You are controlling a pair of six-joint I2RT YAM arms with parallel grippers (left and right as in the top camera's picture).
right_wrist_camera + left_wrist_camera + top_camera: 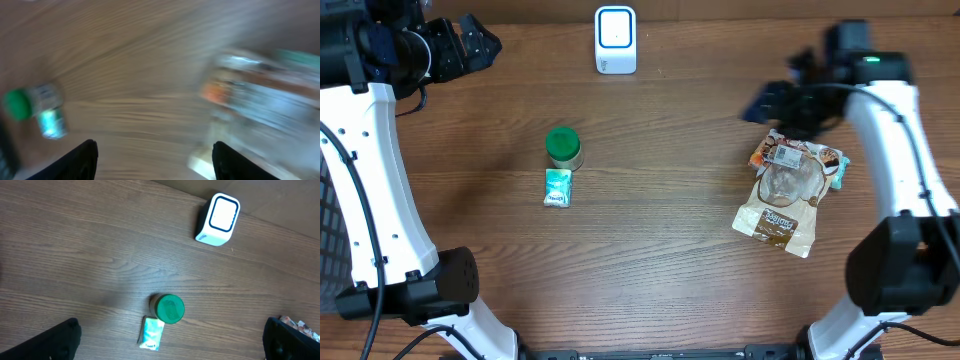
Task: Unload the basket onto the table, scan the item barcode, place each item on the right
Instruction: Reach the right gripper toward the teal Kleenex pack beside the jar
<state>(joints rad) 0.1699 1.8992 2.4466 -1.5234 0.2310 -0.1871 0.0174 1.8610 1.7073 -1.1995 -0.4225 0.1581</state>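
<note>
Black fingers of your right gripper stand spread, with only bare wood between them (that wrist view is smeared, so trust it for little else). They pinch nothing. From overhead the right gripper hangs over the far end of the snack pouch, which lies flat just behind the hand, toward that arm's base. I cannot tell from above whether they touch.

Out from the fingertips you have a broad stretch of open table. Across it are the green-lidded jar and the small teal packet, which lies right against the jar's near side. The white scanner stands ahead of the hand and farther out, close to the table's far edge, with open wood around it.

Your left gripper sits over the far left corner, well apart from everything. Its wrist view shows the left gripper spread wide and holding nothing. The jar and packet lie out ahead between the finger lines, and the scanner is beyond them.

The pouch is crinkled clear plastic over a tan-brown lower part, with orange and teal print at the end nearest the hand. A small white label sits at that end too, its marks too small to read.
</note>
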